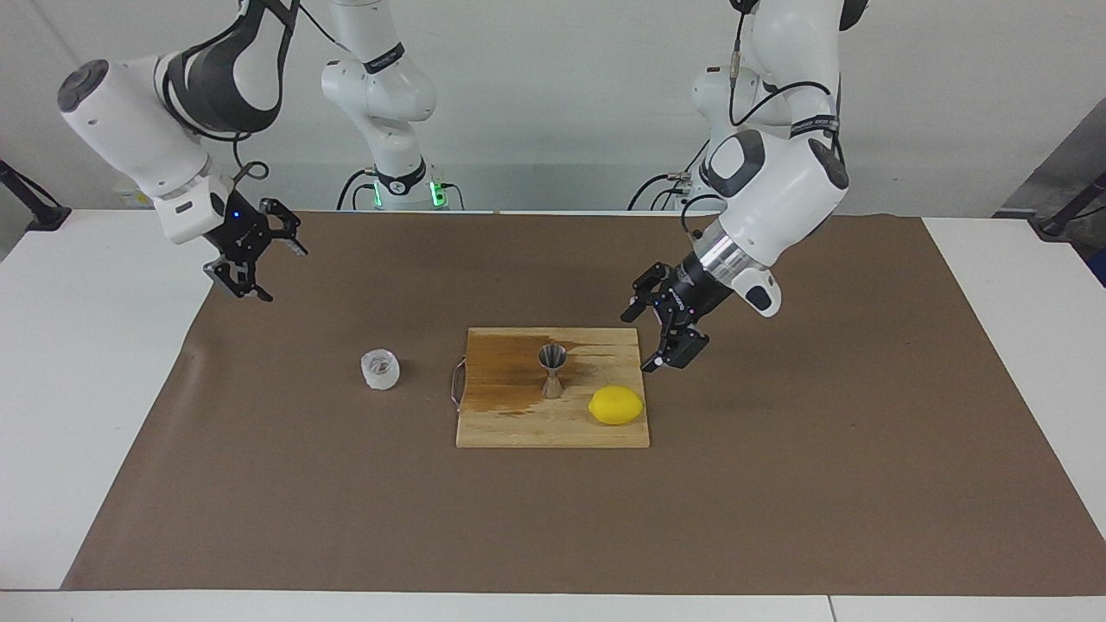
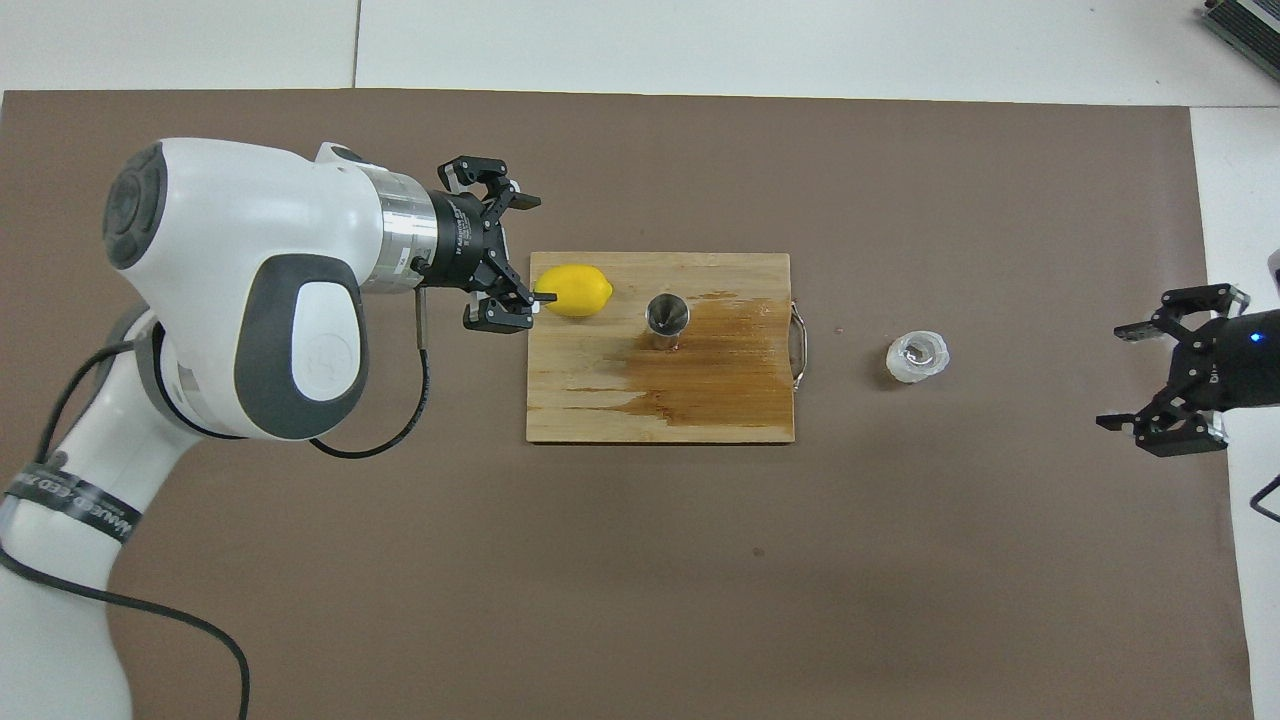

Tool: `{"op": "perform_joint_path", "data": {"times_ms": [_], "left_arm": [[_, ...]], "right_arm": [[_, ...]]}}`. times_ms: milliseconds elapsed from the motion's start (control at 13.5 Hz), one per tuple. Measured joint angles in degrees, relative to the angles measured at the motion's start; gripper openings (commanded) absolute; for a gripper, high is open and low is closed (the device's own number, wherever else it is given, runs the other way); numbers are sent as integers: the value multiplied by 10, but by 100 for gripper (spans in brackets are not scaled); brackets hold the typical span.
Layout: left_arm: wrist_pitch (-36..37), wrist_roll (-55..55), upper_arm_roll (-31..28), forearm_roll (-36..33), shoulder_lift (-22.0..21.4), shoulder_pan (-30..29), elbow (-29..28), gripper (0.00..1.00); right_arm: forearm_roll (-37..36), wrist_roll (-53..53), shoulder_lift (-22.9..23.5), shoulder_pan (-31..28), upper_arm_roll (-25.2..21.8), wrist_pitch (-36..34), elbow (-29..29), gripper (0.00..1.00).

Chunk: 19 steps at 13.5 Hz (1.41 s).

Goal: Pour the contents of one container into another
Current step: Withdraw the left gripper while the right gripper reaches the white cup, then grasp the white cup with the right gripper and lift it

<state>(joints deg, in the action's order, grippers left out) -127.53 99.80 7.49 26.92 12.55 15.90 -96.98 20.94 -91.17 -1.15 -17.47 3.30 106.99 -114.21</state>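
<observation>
With both claws spread and empty, the left claw (image 1: 666,333) hanging off the board (image 1: 553,428) end near the lemon (image 1: 616,405), the right claw (image 1: 251,259) over the counter edge, cup (image 1: 380,369) beside the board and jigger (image 1: 552,370) on it stand ungrasped, so pouring looks undone.

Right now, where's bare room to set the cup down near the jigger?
On the cutting board: the bare strip along its edge nearest the robots. Also the mat between the clear cup and the board's handle. Crowded: jigger to lemon, with the left gripper open over the board's corner.
</observation>
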Motion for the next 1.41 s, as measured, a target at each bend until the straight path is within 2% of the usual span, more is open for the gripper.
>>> {"op": "perform_joint_path", "data": {"times_ms": [149,297,520,743,892,1115,1412], "left_arm": [[30,-44,0,-93,0,-7,24,100],[45,-117,0,-148,-1,-11,36,100],[81,-259,-1,-196,-9,-23,40,100],[126,-423,-2,-251,-25,-43,41,100],[137,-512,-3,-267,-34,-62,41,100],[147,-649,-4,-270,-53,-94,30,100],[210,-809,-4,-271,-111,-119,-8,100]], "right_arm": [[70,-91,46,-14,0,26,-9,100],[129,-159,76,-19,-1,51,-20,100],[238,-247,94,-15,0,81,-54,100],[302,-273,101,-13,3,85,-86,100],[349,-314,114,-11,3,88,-104,100],[403,-399,162,-11,3,95,-107,100],[434,-439,192,5,8,116,-98,100]]}}
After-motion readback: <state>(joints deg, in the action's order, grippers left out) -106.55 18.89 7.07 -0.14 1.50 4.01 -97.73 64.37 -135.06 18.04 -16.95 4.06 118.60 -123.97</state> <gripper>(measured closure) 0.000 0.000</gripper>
